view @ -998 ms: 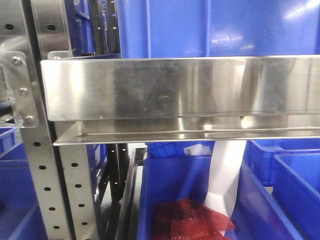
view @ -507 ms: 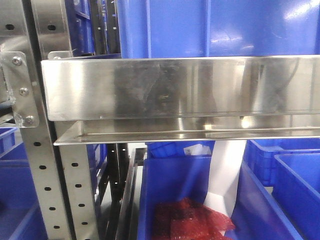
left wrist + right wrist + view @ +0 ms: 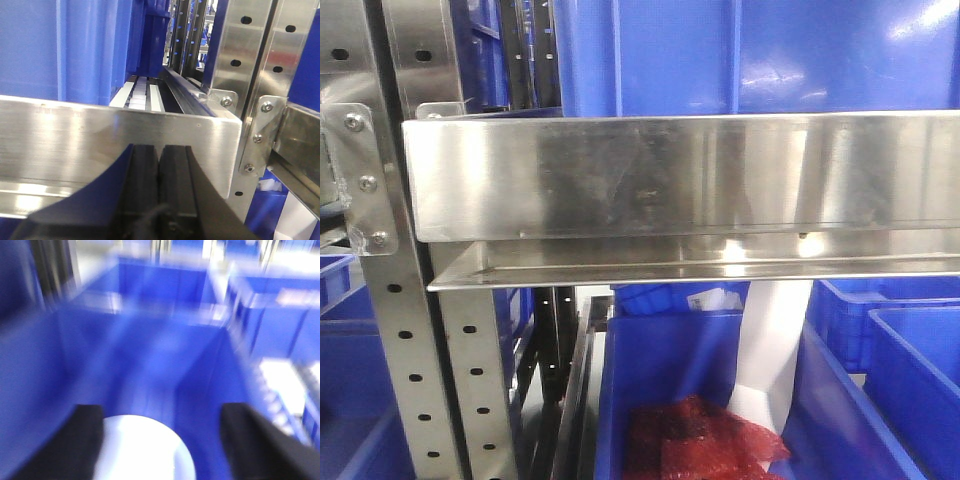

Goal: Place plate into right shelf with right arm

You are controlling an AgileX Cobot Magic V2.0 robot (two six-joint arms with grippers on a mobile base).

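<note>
Your right end effector has its fingers spread wide, and the plate shows between them as a blurred, round white disc above blue bins. Your left end effector is pressed together before the left shelf lip.

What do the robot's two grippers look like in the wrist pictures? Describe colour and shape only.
The left gripper has two black, flat-faced rectangular fingers on a black body. The right gripper shows as two black, blunt fingers, one at each side of the picture, too blurred for detail. No cables or markings are clear.
</note>
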